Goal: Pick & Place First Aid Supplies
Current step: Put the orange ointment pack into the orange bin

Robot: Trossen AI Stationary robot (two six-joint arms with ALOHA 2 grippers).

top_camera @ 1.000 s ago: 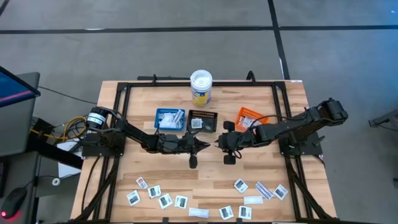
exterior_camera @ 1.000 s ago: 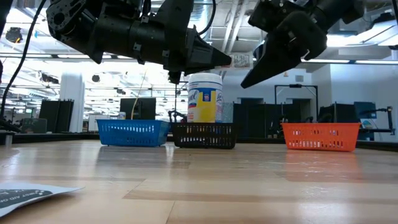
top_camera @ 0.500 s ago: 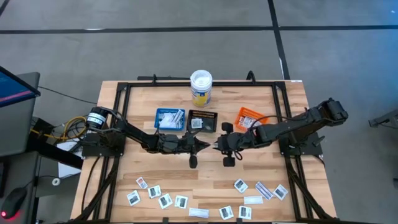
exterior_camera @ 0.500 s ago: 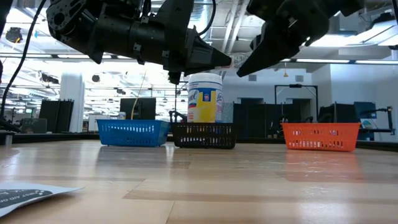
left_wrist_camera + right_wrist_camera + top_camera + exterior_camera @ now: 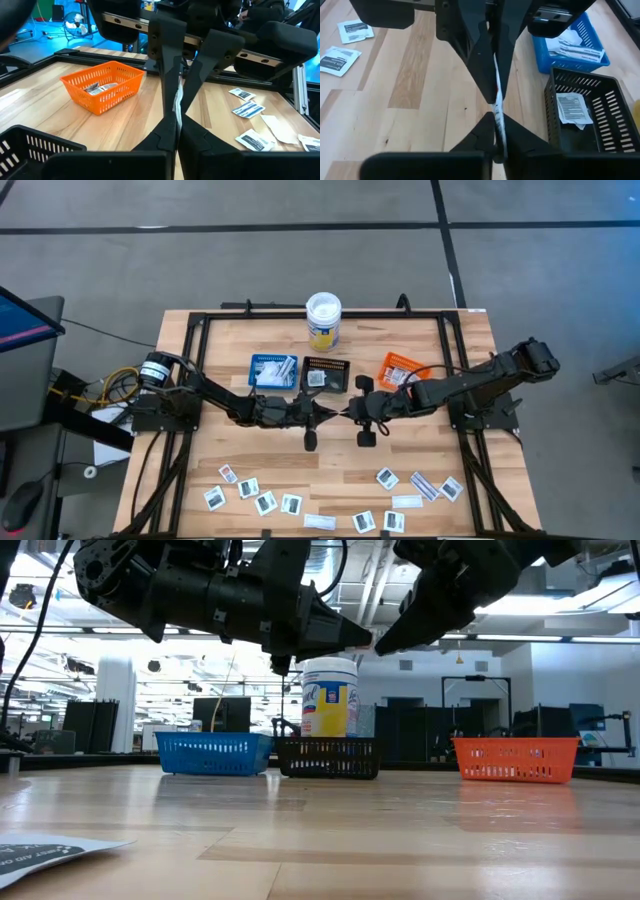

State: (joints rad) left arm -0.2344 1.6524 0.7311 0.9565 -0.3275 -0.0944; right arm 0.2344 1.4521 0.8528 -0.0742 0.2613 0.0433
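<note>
White paper, thin and edge-on, the packet in play [image 5: 497, 107] hangs above the middle of the table, pinched from both sides at once. The left gripper [image 5: 322, 412] comes in from the left and the right gripper [image 5: 350, 412] from the right; the two meet tip to tip. Both wrist views show each pair of jaws closed flat on the same strip, so this looks like a hand-over in mid-air, with neither side let go yet.

Just beyond it, toward the far side, three small trays sit in a row. The blue tray [image 5: 272, 369] on the left holds several packets. The black tray [image 5: 326, 374] in the middle holds at least one squarish packet. The orange tray [image 5: 402, 368] on the right holds a few more. A white-lidded tub [image 5: 323, 320] stands farther back still.

Along the near edge, plenty remains unsorted. One loose cluster [image 5: 254, 494] lies near left, another cluster [image 5: 415, 485] lies near right, and a few packets lie between them. My judgement: sorting is under way but well short of half done, with more packets on the wood than in the trays.
</note>
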